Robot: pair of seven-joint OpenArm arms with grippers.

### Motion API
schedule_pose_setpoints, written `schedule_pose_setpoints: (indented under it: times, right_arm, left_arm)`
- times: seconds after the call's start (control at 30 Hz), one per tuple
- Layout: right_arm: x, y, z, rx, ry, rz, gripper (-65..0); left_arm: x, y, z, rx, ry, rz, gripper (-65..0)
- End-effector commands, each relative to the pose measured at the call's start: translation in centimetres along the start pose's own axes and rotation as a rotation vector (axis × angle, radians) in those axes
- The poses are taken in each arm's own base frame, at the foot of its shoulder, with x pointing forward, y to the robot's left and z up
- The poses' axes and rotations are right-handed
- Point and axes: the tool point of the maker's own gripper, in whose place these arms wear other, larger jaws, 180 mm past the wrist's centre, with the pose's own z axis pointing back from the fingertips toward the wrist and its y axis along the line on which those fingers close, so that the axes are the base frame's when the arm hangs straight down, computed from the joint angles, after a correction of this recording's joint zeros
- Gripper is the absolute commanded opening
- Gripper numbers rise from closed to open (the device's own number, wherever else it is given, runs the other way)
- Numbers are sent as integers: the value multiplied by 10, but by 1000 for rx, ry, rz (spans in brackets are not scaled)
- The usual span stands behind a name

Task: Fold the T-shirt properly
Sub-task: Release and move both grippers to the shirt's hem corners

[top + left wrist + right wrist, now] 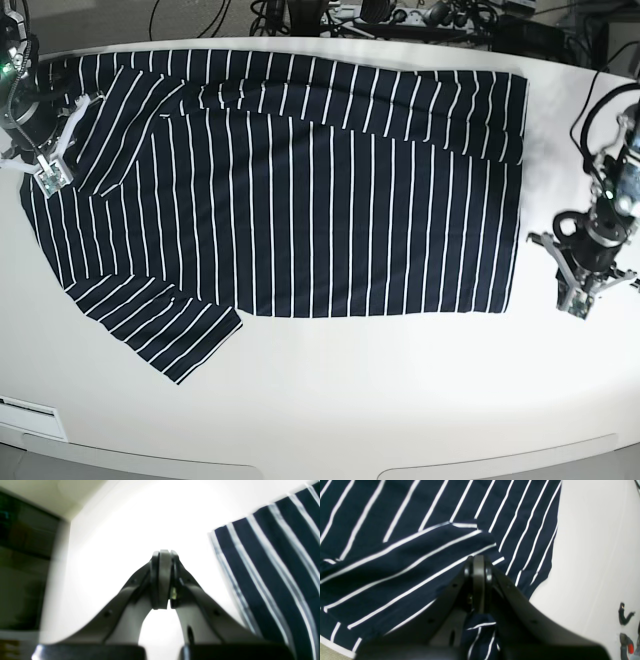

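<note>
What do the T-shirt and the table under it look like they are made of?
T-shirt: soft, thin cloth, likely a cotton-type knit, matte; it lies limp, with wrinkles and a folded-over flap near the right end effector. The exact fibre cannot be told.
Table: a hard, smooth white top, perhaps laminate or painted board; it shows bright glare in the left wrist view.
</note>
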Motion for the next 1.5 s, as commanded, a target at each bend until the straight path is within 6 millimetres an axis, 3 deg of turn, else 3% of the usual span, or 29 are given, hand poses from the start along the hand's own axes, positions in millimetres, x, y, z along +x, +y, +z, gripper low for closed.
schedule_pose_setpoints:
  times: [0.0, 0.13, 0.27, 0.37, 0.4, 0.43, 0.67, 0.87, 1.17, 1.23, 1.33, 1.47]
  right_arm:
    - [9, -6, 3, -19, -27, 18, -650]
    - [9, -6, 3, -19, -26, 18, -650]
    - [7, -5, 3, -14, -18, 24, -650]
    - [7, -4, 3, -7, -19, 30, -650]
    - [7, -4, 3, -8, -18, 29, -650]
    - [7, -4, 3, -8, -19, 29, -650]
    - [7, -4, 3, -9, -19, 29, -650]
    - [7, -4, 3, -8, -19, 29, -650]
    - [8, -4, 3, -8, -23, 29, -650]
    - [10, -4, 3, -8, -33, 29, -650]
    - [14, -5, 3, -10, -55, 29, -650]
    - [36, -16, 3, -38, -122, 38, -650]
  left_arm:
    - [16, 21, -3, 2, -46, 52, -650]
    - [16, 11, -23, -256, -64, 313, -650]
    - [6, 15, -41, -306, -18, 506, -646]
    - [-8, 19, -52, -295, 37, 569, -409]
    - [-11, 18, -54, -301, 60, 589, -360]
    - [-16, 14, -55, -316, 93, 611, -353]
    - [-30, -28, -62, -439, 202, 694, -353]
    - [-36, -63, -64, -526, 256, 653, -354]
    - [-32, -73, -63, -572, 250, 612, -356]
    - [-26, -69, -64, -566, 238, 611, -411]
    - [-24, -58, -68, -517, 249, 645, -638]
    - [-15, -49, -71, -491, 239, 650, -650]
